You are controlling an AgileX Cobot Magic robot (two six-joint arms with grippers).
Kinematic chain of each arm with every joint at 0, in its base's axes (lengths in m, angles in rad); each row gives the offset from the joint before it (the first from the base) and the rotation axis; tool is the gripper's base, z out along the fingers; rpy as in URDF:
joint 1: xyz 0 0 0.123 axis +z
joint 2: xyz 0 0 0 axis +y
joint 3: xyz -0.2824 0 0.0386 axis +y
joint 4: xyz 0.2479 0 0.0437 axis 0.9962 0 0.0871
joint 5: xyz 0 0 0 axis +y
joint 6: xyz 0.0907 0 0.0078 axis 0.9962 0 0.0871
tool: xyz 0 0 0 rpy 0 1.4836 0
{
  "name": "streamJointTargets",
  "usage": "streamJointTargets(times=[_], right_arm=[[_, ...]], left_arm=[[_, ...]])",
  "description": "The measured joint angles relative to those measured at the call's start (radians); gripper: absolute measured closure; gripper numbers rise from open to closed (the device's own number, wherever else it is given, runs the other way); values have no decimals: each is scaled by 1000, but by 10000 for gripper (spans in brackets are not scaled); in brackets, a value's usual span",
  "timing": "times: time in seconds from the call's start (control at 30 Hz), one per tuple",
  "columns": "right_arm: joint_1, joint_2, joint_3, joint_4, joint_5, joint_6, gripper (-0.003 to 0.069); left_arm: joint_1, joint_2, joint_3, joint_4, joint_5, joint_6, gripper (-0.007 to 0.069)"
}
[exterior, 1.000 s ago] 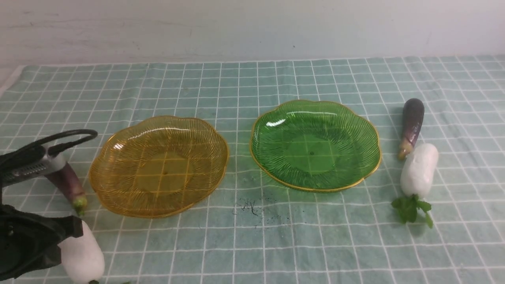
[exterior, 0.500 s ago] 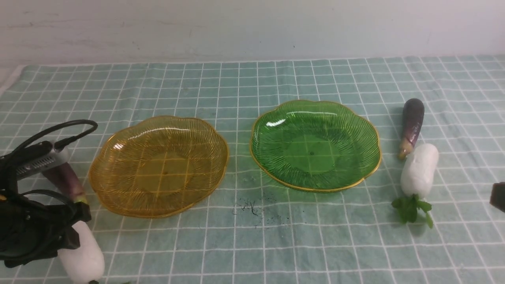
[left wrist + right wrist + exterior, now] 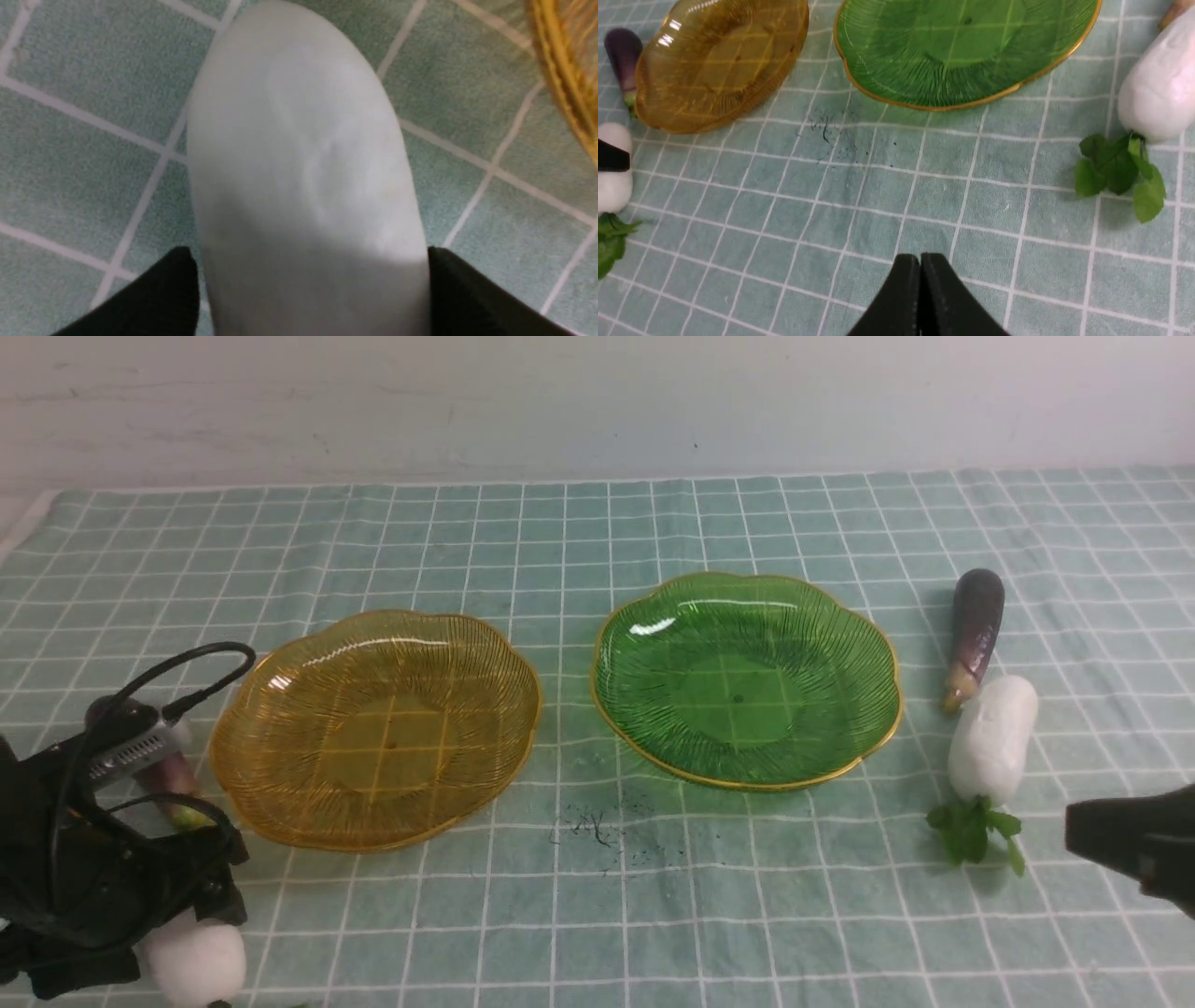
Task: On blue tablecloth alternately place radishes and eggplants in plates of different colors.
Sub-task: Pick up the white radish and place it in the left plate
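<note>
Four vegetables lie on the gridded cloth (image 3: 597, 523), all outside the plates. At far left, the left tool (image 3: 308, 289) has its fingers (image 3: 163, 289) spread to either side of the smooth, plump left radish (image 3: 201, 959), which lies near-to-far with its leaves at the surface's near edge. Just behind it, the slim left eggplant (image 3: 168, 775) points its green stem nearward. The amber plate (image 3: 280, 775) and green plate (image 3: 840, 644), both ribbed, scalloped and gold-rimmed, sit apart, with open cloth and a dark smudge (image 3: 597, 831) in front. The right eggplant (image 3: 976, 621) points stem-first at the right radish (image 3: 994, 737), whose leaves face nearward. The right tool (image 3: 920, 263) hangs pressed together over bare cloth.
</note>
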Motion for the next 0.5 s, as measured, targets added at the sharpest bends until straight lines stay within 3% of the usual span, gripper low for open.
streamJointTargets(times=[0.03,0.3,0.4,0.5], right_arm=[[0,34,-37,-28,16,23,671],[0,257,-247,-333,55,269,669],[-19,398,-308,-414,74,323,656],[-79,542,-371,-406,71,342,613]], left_arm=[[0,2,-3,-1,4,1,169],[2,-143,-81,0,238,68,159],[-31,-246,-179,-57,242,188,159],[-88,-246,-285,-127,198,329,159]])
